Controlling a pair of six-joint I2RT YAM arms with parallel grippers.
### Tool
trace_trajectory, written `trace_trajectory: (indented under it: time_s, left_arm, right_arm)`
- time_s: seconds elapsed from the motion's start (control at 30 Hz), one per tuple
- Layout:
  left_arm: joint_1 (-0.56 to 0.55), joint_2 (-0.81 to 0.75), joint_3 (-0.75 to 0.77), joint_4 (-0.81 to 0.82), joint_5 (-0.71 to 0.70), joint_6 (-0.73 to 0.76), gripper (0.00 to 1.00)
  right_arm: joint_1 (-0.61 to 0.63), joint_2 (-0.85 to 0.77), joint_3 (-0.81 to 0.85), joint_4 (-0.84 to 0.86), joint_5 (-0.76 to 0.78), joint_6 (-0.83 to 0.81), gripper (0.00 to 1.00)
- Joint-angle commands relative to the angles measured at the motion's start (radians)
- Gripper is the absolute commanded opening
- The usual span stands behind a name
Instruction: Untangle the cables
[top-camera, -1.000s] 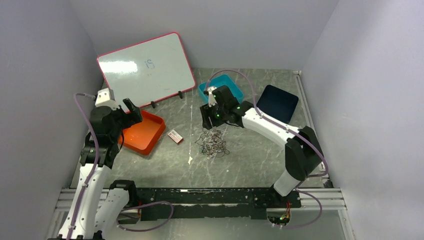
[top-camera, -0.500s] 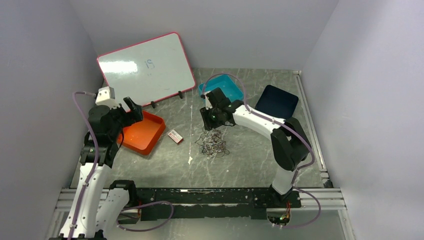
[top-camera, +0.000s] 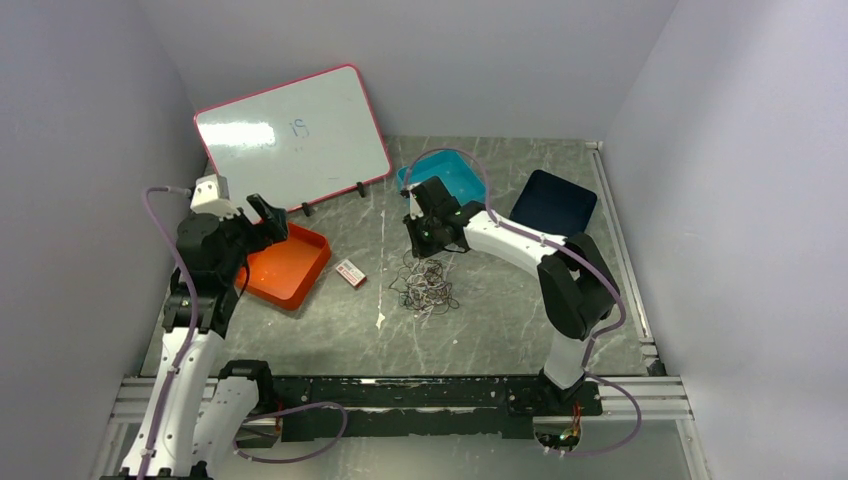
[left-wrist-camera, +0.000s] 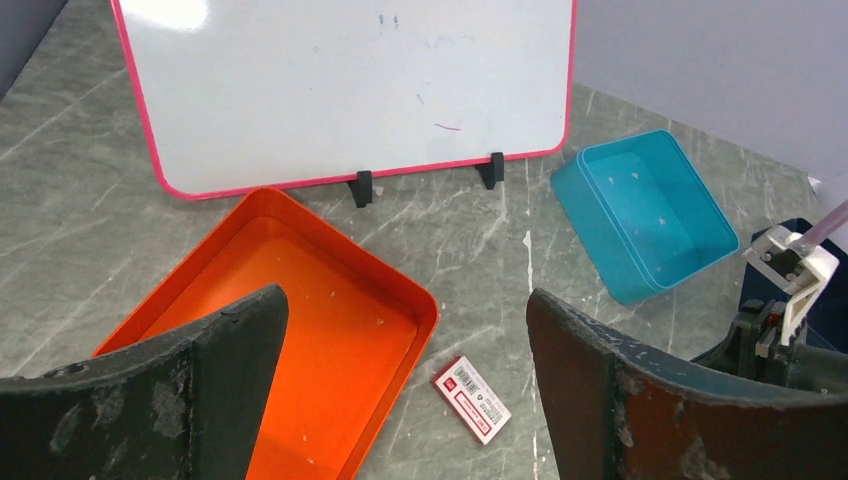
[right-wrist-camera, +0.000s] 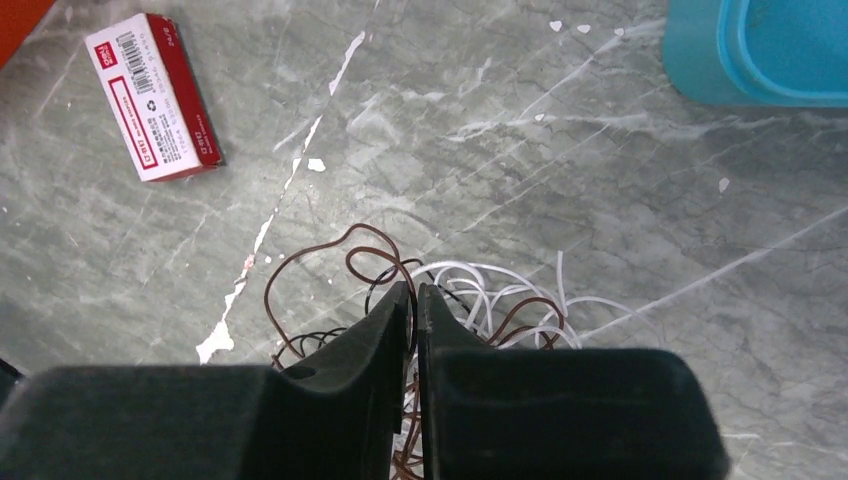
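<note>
OK, my right gripper (right-wrist-camera: 413, 292) is pinched on the cables (right-wrist-camera: 500, 300) and my left gripper (left-wrist-camera: 405, 300) is empty.
Right fingers are almost touching, nipping strands at the edge of a knotted brown, white and black heap on the marble table (right-wrist-camera: 600, 150), which lies right of the red box (right-wrist-camera: 155, 95) and in front of the teal bin (right-wrist-camera: 780, 50). Left is spread wide above the orange tray (left-wrist-camera: 300, 270), well apart from the heap.

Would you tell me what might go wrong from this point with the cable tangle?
1. The right gripper looks shut on the cables mid-tangle; lifting may haul the whole clump or tighten knots.
2. The left gripper hangs open far off by the orange tray, so nothing anchors the pile.
</note>
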Motion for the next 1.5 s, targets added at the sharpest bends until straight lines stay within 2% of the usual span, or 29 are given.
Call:
trace_trajectory:
  time_s: [0.0,0.1,0.23,0.4,0.57,0.67,0.87,1.0,1.23,1.47]
  left_arm:
    - [0.015,-0.01,-0.018,0.038,-0.038,-0.033,0.94]
    - [0.018,-0.014,-0.011,0.027,-0.031,-0.025,0.99]
    - [0.022,-0.041,-0.022,0.04,0.001,-0.014,0.99]
    - [0.024,-0.087,-0.075,0.153,0.18,0.057,0.99]
    - [0.022,-0.043,-0.028,0.136,0.305,0.079,0.99]
    - [0.02,-0.046,-0.038,0.178,0.362,0.061,0.99]
    - [-0.025,-0.028,-0.103,0.31,0.49,-0.043,0.99]
    - [-0.127,-0.024,-0.151,0.396,0.467,-0.11,0.99]
    - [-0.382,0.043,-0.186,0.458,0.298,-0.103,0.99]
    - [-0.488,0.135,-0.217,0.587,0.255,-0.105,0.98]
  right_arm:
    - [0.005,-0.018,-0.012,0.04,-0.001,-0.004,0.09]
    - [0.005,-0.032,-0.008,0.048,-0.009,-0.009,0.0]
    - [0.004,-0.088,-0.036,0.087,-0.013,-0.015,0.0]
    - [0.005,-0.186,-0.092,0.169,-0.019,0.0,0.0]
    - [0.004,-0.322,-0.217,0.366,-0.037,0.039,0.0]
    - [0.004,-0.361,-0.262,0.416,0.001,0.063,0.0]
    - [0.003,-0.422,-0.214,0.369,0.016,0.115,0.0]
    - [-0.001,-0.48,-0.222,0.42,-0.006,0.141,0.0]
    - [-0.003,-0.512,-0.16,0.396,-0.039,0.146,0.0]
    - [-0.002,-0.572,-0.109,0.35,0.041,0.173,0.0]
